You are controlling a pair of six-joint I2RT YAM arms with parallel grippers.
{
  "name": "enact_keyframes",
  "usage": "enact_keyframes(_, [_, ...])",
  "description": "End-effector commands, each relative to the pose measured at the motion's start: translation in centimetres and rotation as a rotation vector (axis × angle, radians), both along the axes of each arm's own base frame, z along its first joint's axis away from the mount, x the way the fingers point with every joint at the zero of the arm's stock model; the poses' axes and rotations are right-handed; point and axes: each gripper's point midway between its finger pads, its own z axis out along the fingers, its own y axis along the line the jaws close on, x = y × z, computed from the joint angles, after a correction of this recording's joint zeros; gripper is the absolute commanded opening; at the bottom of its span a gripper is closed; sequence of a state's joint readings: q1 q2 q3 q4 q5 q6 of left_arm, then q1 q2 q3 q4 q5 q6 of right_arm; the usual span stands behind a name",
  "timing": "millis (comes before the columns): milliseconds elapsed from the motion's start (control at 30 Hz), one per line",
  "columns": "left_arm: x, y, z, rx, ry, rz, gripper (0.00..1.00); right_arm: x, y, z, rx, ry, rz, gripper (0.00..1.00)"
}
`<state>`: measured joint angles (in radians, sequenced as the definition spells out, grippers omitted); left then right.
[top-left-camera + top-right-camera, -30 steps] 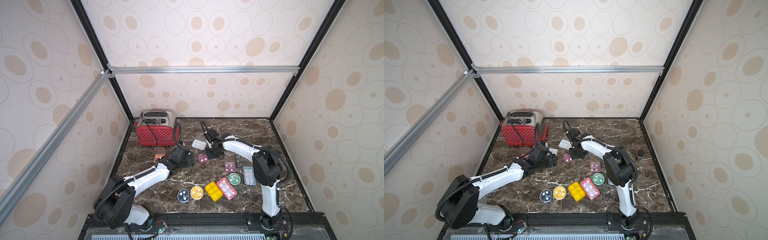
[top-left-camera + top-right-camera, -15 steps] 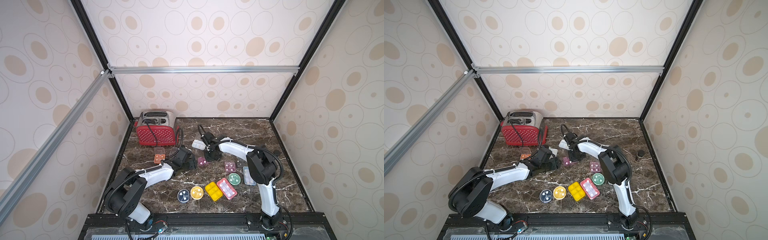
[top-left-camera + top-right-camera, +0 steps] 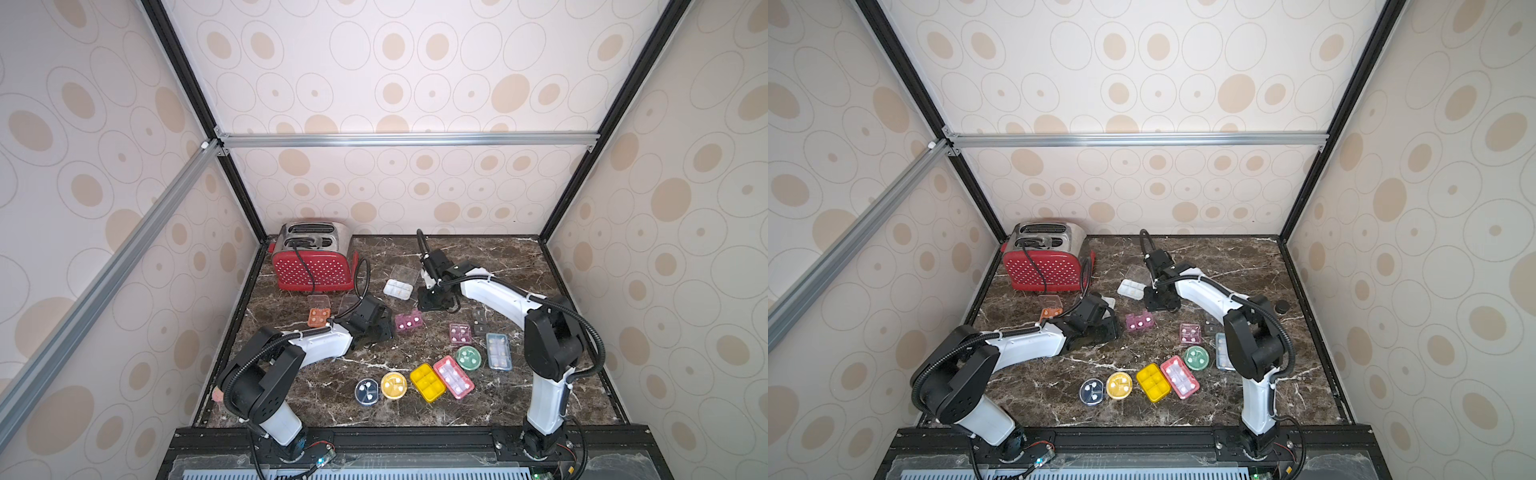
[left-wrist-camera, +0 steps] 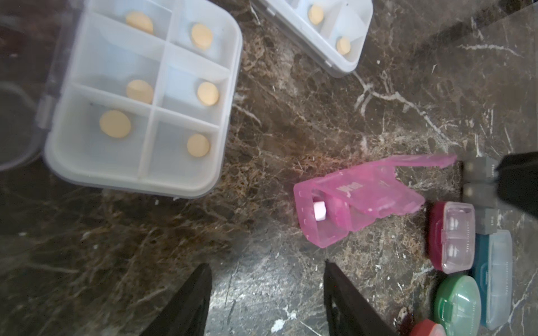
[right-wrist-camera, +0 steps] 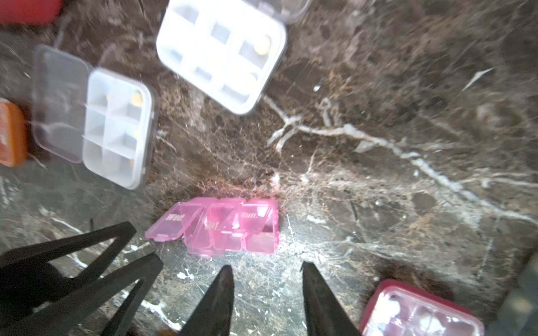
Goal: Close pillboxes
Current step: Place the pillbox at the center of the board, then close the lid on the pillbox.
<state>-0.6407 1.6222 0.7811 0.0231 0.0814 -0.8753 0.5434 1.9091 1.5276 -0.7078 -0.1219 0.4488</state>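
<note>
**Top views.** Dark marble worktop (image 3: 498, 266) recorded in both top views, with a red dotted toaster (image 3: 313, 270) at the far left corner. Pink pillbox (image 3: 409, 321) lying mid-worktop between left claw (image 3: 384, 328) and right claw (image 3: 434, 303), near both. Far white pillbox (image 3: 398, 289) just beyond it, clear lid thrown back. Orange pillbox (image 3: 319, 317) in front of the toaster, lid also open. Toward the front edge: blue round pillbox (image 3: 367, 391), yellow round pillbox (image 3: 393, 385), yellow rectangular pillbox (image 3: 427, 382) and red rectangular pillbox (image 3: 453, 377), side by side.

**Left wrist view.** Left claw (image 4: 266, 293) standing apart, nothing between the fingers (image 4: 192, 299), bare worktop beneath. Pink pillbox (image 4: 349, 203) ahead, clear of the tips, flaps raised, one white tablet showing in an end cell. Second white pillbox (image 4: 139, 99) open, six cells, one tan tablet in each. Maroon pillbox (image 4: 451, 235) and green round pillbox (image 4: 458, 302) beyond, lids down.

**Right wrist view.** Picture blurred. Right claw (image 5: 267, 291) apart and empty. Pink pillbox (image 5: 227, 227) just ahead, untouched, flaps marked Wed, Sat and Sun lifted. Left claw fingers (image 5: 87, 261) visible beside it, likewise spread.
</note>
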Motion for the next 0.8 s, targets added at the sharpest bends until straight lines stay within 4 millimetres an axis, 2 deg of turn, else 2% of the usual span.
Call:
enact_keyframes(0, [1.2,-1.2,1.0,-0.026,-0.023,0.003,0.58,0.5,0.4,0.2,0.077,0.032,-0.026,0.42])
enact_keyframes(100, [1.5,-1.6,0.8,-0.033,-0.015,0.001,0.57,1.3,1.2,-0.1,0.110,0.057,-0.030,0.41])
enact_keyframes(300, [1.6,-2.2,0.1,-0.055,0.012,0.004,0.55,2.6,2.3,-1.2,0.137,0.085,-0.025,0.32])
enact_keyframes(433, [1.8,-2.4,-0.3,-0.056,0.020,0.013,0.53,2.3,2.5,-1.9,0.133,0.111,-0.005,0.26])
enact_keyframes(767, [2.1,-2.7,-0.4,-0.063,0.030,0.017,0.50,0.5,2.3,-2.4,0.166,0.128,0.017,0.21])
